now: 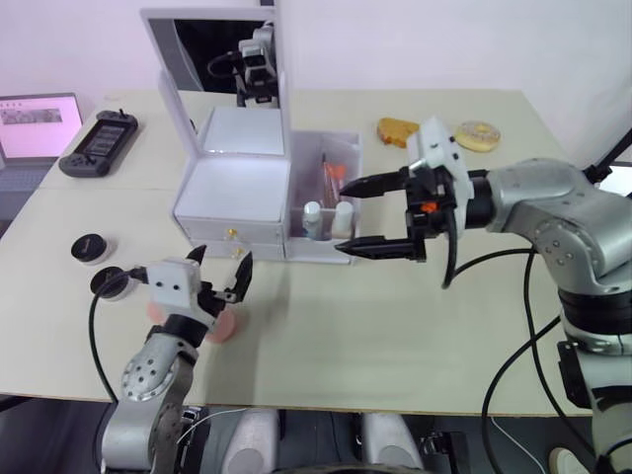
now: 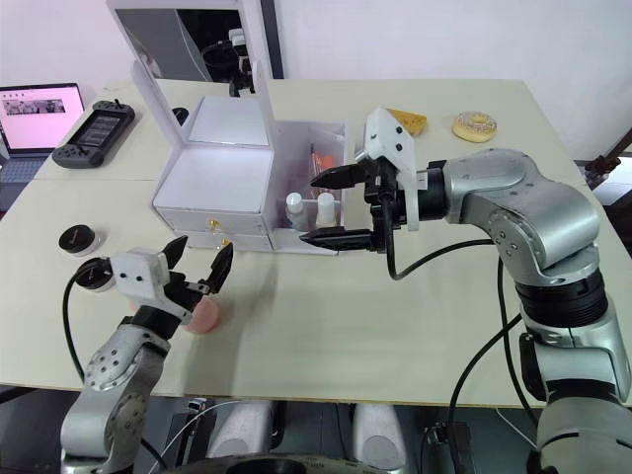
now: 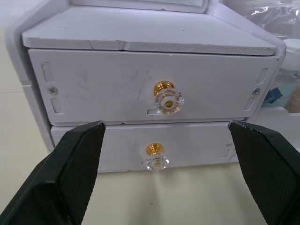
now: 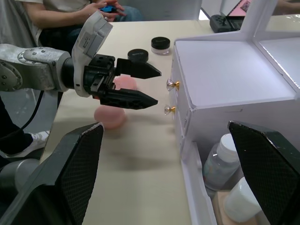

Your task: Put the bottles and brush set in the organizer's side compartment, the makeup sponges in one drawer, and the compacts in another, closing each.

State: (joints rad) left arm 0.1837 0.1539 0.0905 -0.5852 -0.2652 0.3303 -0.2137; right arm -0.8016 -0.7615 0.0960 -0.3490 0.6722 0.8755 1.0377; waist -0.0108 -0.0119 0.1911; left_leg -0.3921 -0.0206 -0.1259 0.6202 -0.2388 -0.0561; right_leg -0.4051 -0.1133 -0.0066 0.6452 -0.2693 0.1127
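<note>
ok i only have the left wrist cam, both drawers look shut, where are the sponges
Observer: Both makeup sponges lie on the table beside the left gripper, in front of the drawers.
Operator: and the compacts
Observer: Both compacts sit on the table to the robot's left of the organizer, outside it.
Operator: where's the right arm
Observer: The right gripper hovers with open fingers by the side compartment, clear of the drawer fronts.
</note>
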